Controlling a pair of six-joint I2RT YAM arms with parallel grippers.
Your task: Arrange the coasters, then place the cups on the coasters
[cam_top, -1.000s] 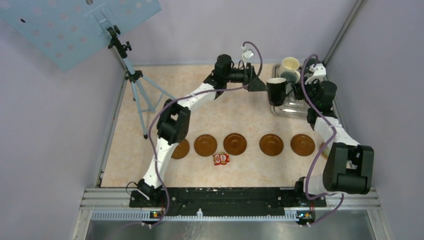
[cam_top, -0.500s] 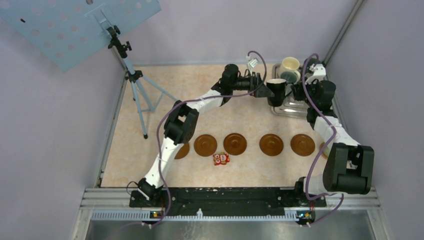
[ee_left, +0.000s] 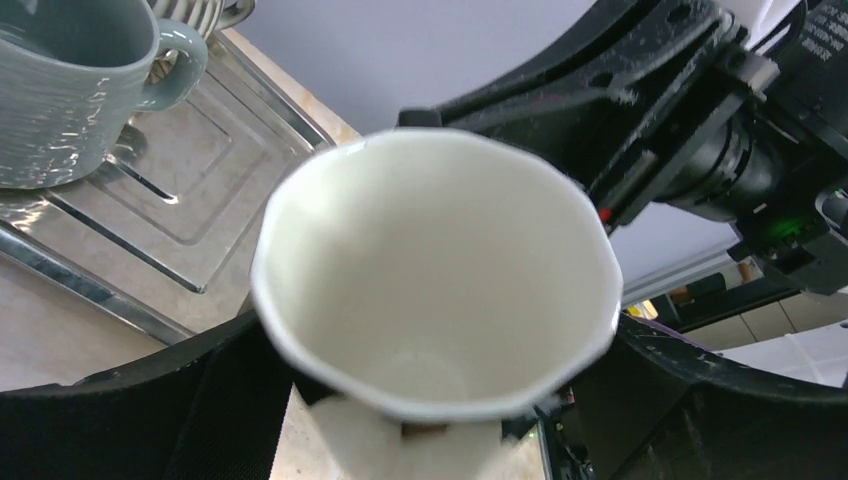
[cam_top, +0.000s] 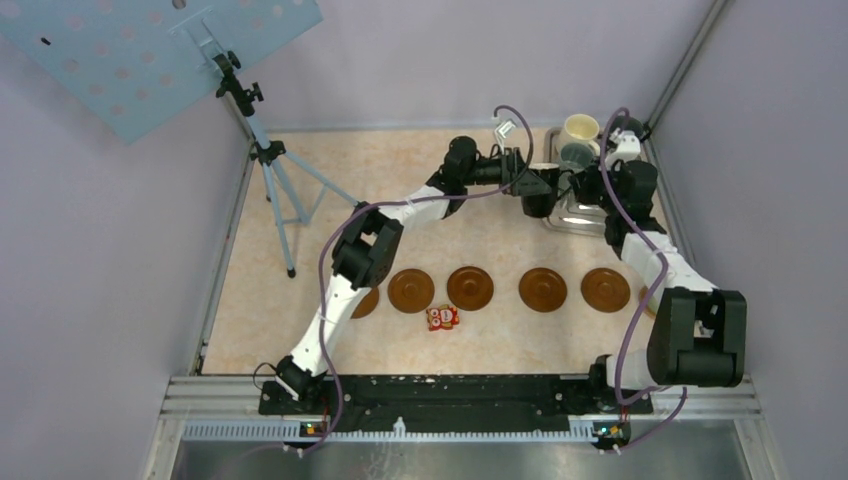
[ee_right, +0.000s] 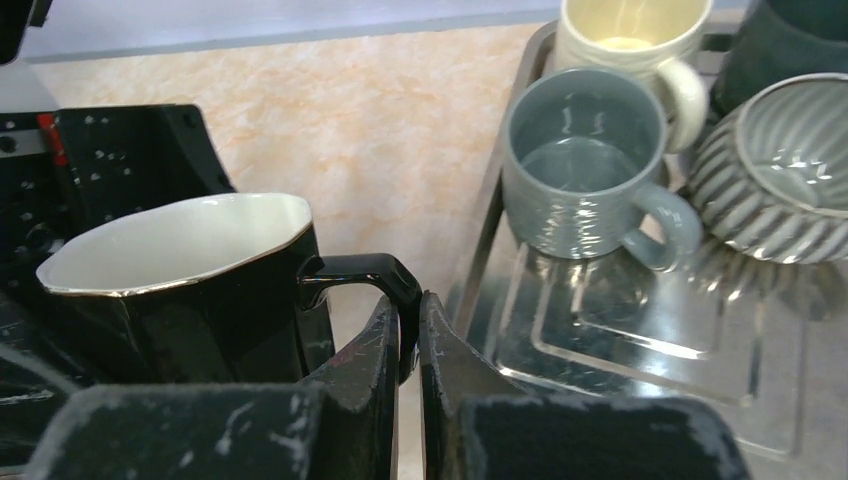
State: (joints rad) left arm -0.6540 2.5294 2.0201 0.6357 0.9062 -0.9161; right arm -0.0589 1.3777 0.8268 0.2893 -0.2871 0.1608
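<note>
My right gripper [ee_right: 405, 335] is pinching the black mug [ee_right: 180, 275] by its handle. My left gripper [ee_left: 430, 400] is gaping wide astride its body; I'm judging it needs centring before closing.

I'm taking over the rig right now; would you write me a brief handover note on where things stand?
The right gripper is shut on the handle of the black mug, held beside the metal tray.
The left gripper is open, its fingers either side of that mug's body.
The coasters lie in a row near the arms; those in view are bare, except the rightmost, which has something pale yellow on it.
On the tray: cream mug, blue-grey mug, ribbed grey mug, dark mug.
Done: coasters arranged. Left: every remaining cup onto a coaster, probably the black mug first.
</note>
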